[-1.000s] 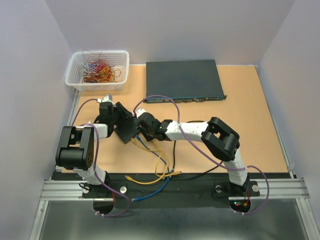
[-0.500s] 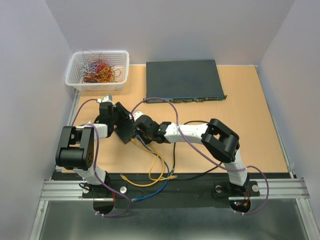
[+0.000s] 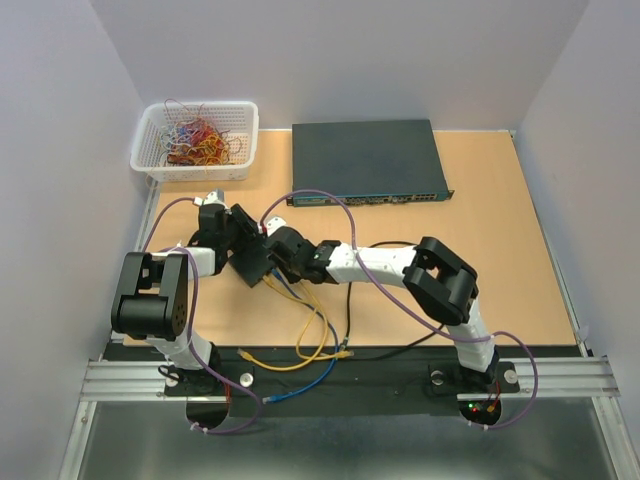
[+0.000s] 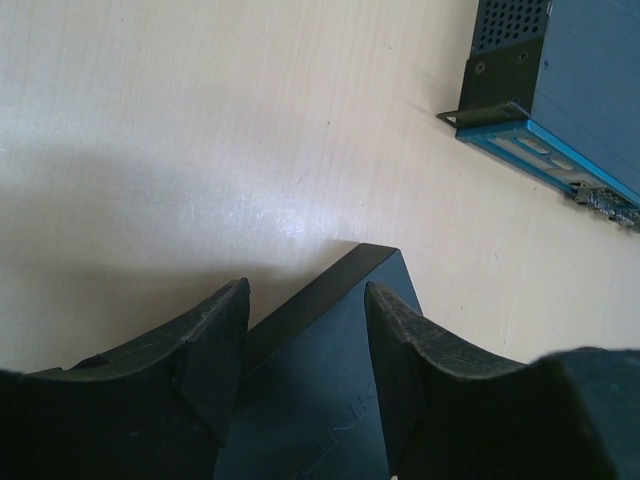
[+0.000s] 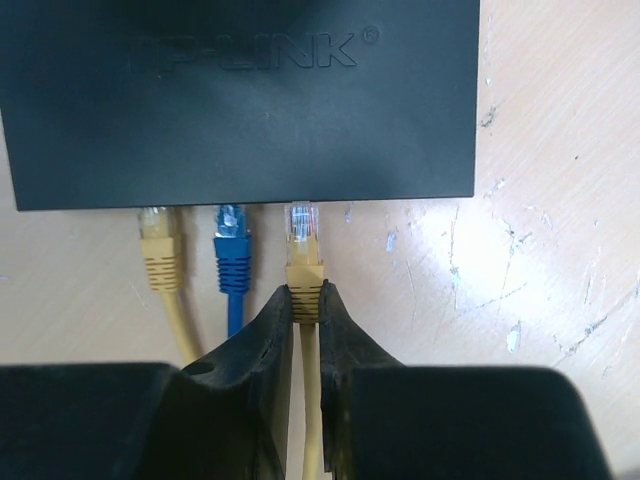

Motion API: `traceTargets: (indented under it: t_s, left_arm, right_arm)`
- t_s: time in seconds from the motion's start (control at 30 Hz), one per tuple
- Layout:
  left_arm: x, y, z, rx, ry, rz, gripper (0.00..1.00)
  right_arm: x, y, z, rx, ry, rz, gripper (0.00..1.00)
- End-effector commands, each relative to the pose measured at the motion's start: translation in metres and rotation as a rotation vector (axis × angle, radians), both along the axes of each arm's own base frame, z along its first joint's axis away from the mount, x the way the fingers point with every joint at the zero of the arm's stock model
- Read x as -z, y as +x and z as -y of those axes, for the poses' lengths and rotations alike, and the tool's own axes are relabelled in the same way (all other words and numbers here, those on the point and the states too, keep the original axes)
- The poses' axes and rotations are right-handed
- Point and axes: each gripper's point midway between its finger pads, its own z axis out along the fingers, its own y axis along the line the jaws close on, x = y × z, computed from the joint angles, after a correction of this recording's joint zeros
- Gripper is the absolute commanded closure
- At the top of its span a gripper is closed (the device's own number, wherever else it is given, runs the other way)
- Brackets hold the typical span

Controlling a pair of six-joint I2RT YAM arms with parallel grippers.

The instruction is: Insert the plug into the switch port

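The small black TP-LINK box [image 5: 240, 110] lies flat on the table, and its socket openings are hidden under its near edge. My right gripper [image 5: 305, 295] is shut on the ribbed boot of a yellow plug [image 5: 303, 240]. The plug's clear tip just meets that edge, to the right of a seated yellow plug [image 5: 158, 250] and a seated blue plug [image 5: 232, 255]. My left gripper [image 4: 306, 290] is part open over the far end of the box [image 4: 330, 380]. From above, both grippers meet at the box [image 3: 250, 262].
The large dark rack switch [image 3: 365, 160] sits at the back centre, also in the left wrist view [image 4: 590, 80]. A white basket [image 3: 195, 140] of coloured wires stands at the back left. Yellow, blue and black cables [image 3: 300, 350] trail to the near edge.
My right gripper has moved left, bringing the yellow plug up to the box's edge. The left gripper and the box have stayed put.
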Motion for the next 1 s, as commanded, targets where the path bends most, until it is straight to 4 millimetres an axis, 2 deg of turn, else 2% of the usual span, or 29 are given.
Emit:
traceTargets:
  t_s: [0.0, 0.23, 0.37, 0.6, 0.97]
  left_arm:
    - [-0.001, -0.004, -0.001, 0.006, 0.008, -0.006, 0.41]
    - [-0.002, -0.004, -0.001, 0.008, 0.008, -0.004, 0.41]
    - [-0.002, -0.004, -0.001, 0.008, 0.010, -0.005, 0.41]
    - [-0.001, -0.004, -0.001, 0.006, 0.010, -0.007, 0.41]
    - [-0.001, -0.004, -0.002, 0.004, 0.013, -0.008, 0.41]
  right_arm:
    - [-0.019, 0.013, -0.018, 0.021, 0.057, 0.054, 0.99]
    - [-0.017, 0.013, -0.025, 0.007, 0.064, 0.042, 1.00]
    - [-0.006, 0.012, -0.013, 0.030, 0.030, 0.036, 1.00]
    - [-0.016, 0.009, 0.001, 0.053, 0.029, 0.051, 0.99]
    - [-0.011, 0.014, -0.013, 0.036, 0.035, 0.046, 1.00]
